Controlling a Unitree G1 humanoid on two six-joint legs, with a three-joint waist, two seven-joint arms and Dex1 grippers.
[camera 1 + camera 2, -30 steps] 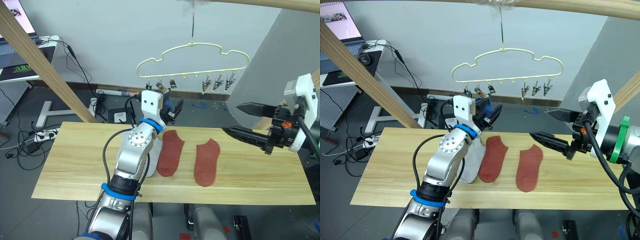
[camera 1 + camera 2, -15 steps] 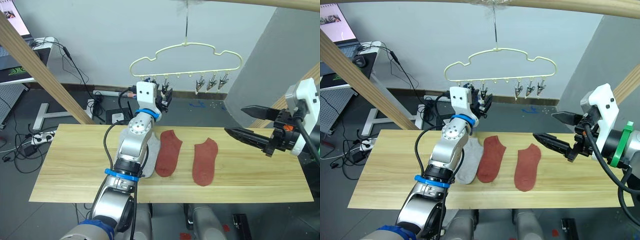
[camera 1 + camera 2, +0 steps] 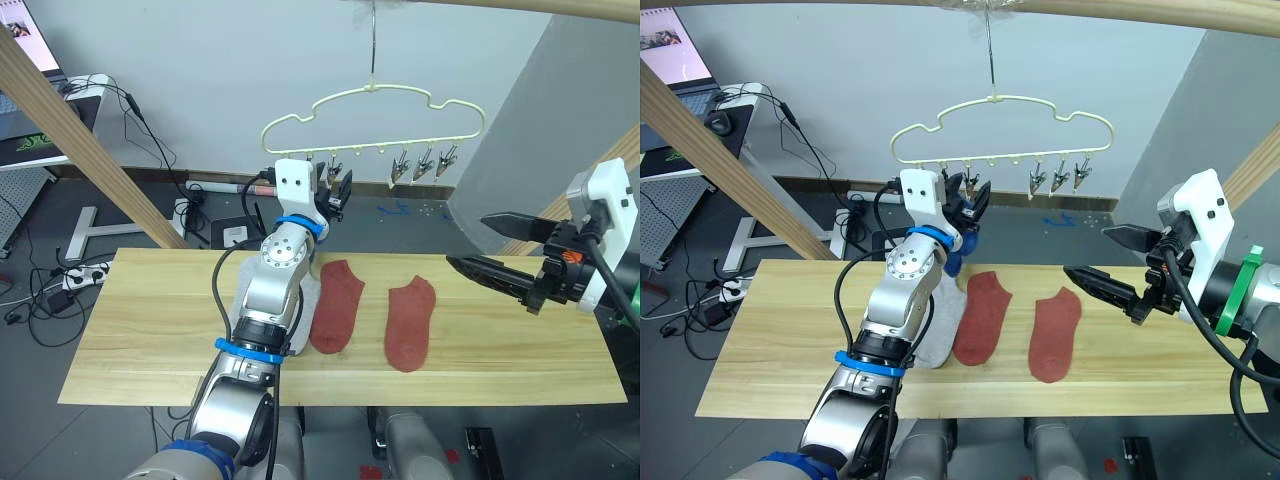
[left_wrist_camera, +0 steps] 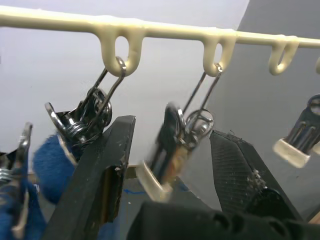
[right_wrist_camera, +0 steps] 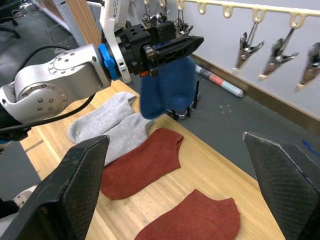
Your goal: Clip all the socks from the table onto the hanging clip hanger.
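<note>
Left claw [image 4: 170,165], fingers apart around a small metal clip [image 4: 172,145] under the cream-yellow wavy wire hanger [image 3: 375,110], beside a hanging blue fabric sock [image 5: 165,87], could set that hanger swinging if nudged.

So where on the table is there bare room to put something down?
The table's left stretch, out from the grey socks, is bare. So is the right end past the right red sock, under the right gripper. The middle is crowded: socks side by side around the left arm.
</note>
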